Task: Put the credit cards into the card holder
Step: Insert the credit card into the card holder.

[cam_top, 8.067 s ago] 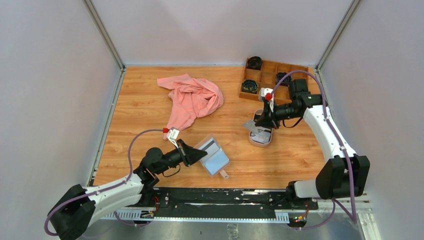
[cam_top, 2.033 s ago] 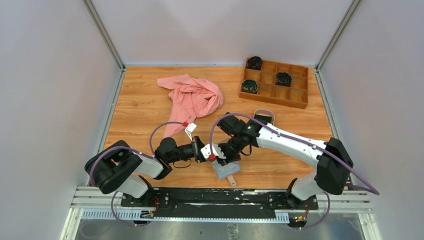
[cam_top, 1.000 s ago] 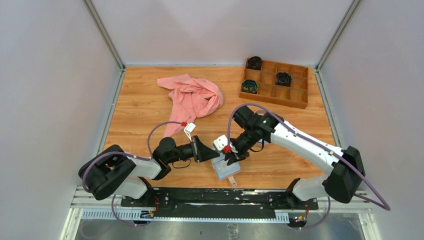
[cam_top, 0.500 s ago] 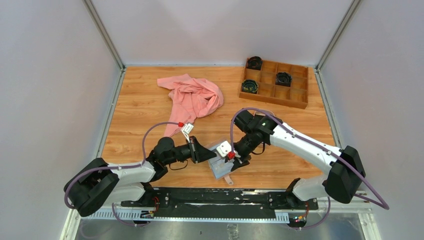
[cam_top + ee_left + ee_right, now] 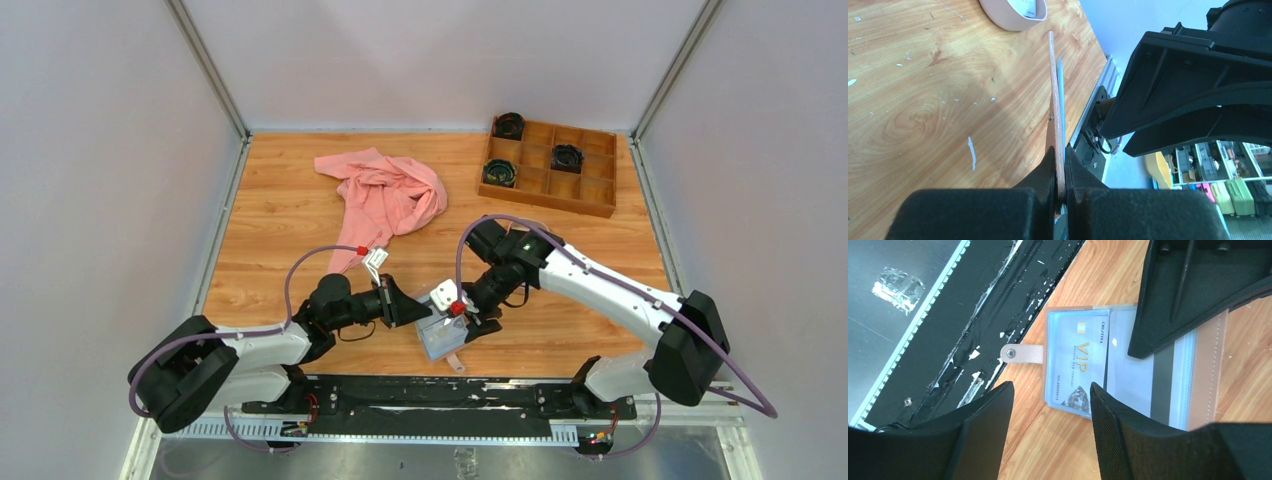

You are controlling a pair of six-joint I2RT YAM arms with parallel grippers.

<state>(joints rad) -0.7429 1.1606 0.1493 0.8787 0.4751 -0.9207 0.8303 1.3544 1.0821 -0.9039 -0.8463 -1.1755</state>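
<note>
Tan card holder (image 5: 1138,390) clamped edgewise in left gripper (image 5: 1060,156); right gripper (image 5: 1048,387) jaws apart over pocketed whitish card (image 5: 1078,371).

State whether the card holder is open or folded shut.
Open: the card holder is spread flat, blue inner pockets facing up, a VIP card showing inside.

The card holder (image 5: 1128,390) is partly covered at one o'clock by the left gripper (image 5: 1148,340). The tray (image 5: 1008,17) is cut off at twelve o'clock.
</note>
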